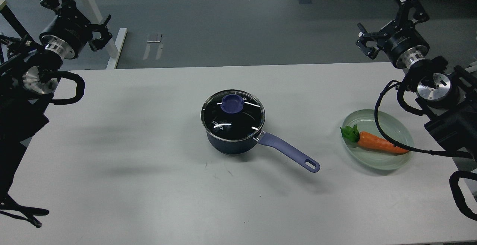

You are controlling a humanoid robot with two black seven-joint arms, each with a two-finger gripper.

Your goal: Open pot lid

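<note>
The pot (231, 140), a small dark navy saucepan, stands at the middle of the white table (149, 163). Its long lavender-blue handle (288, 151) points toward the front right. The lid (233, 115), clear glass with a steel rim, lies flat on the pot, and its blue-purple knob (232, 104) sits at the centre. My left gripper (81, 12) hangs open beyond the table's far left corner, far from the pot. Beyond the far right corner my right gripper (388, 25) is also open. Neither holds anything.
A pale green glass plate (395, 126) with an orange toy carrot (376, 143) stands at the right, under my right arm's black cable (387, 135). White table legs (111, 47) stand on the grey floor behind the left gripper.
</note>
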